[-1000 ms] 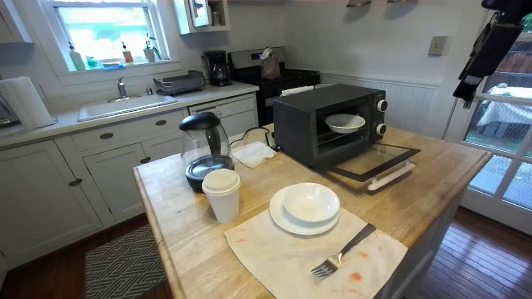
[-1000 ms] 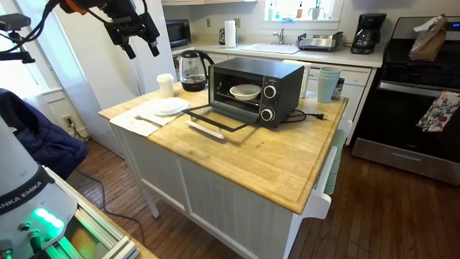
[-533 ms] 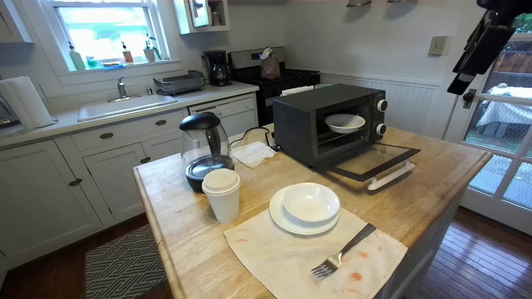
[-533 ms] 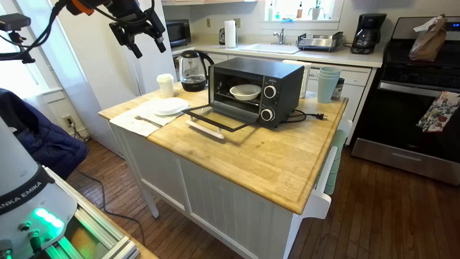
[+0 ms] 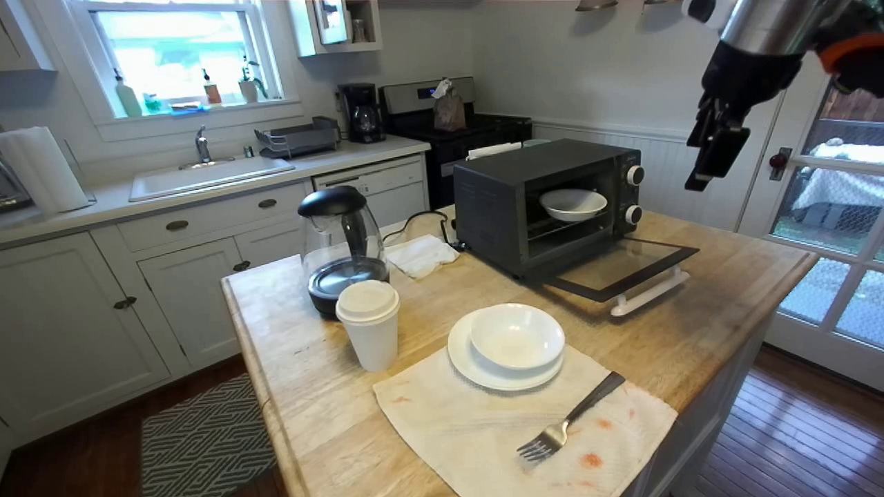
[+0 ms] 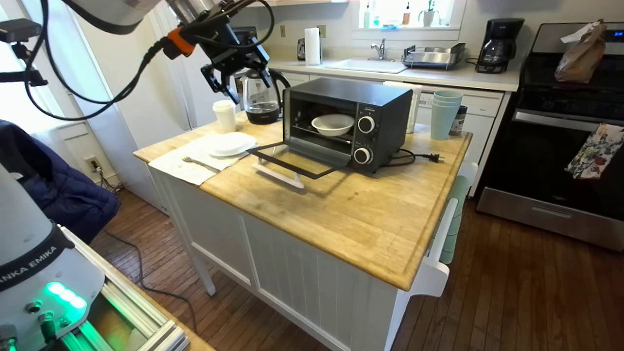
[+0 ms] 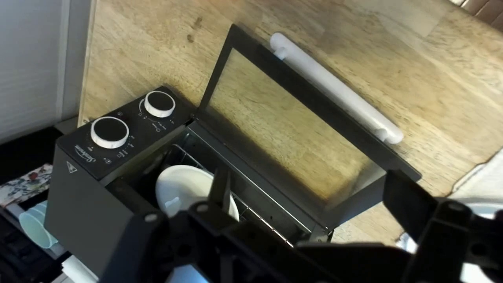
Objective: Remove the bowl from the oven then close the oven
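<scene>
The white bowl [image 5: 573, 205] rests on the wire rack inside the dark oven [image 6: 385, 139], seen in both exterior views. The oven's glass door [image 7: 287, 122] is lowered flat out in front, its white handle [image 7: 338, 86] at the outer edge. My gripper [image 6: 250, 90] hangs in the air above the counter, higher than the door and apart from bowl and oven. In the wrist view the fingers [image 7: 408, 200] stand wide apart with nothing between them. One finger overlaps the bowl [image 7: 178, 186] there, covering part of it.
A second white bowl [image 5: 518, 337] sits on a plate on a paper towel, with a fork [image 5: 573, 417] beside it. A lidded white cup [image 5: 369, 328] and a glass kettle [image 6: 262, 95] stand near the oven. Stacked blue cups [image 6: 444, 117] are on its far side.
My gripper has come down and across towards the oven, and more of the arm shows in both exterior views. The bowl, oven and door have not moved.
</scene>
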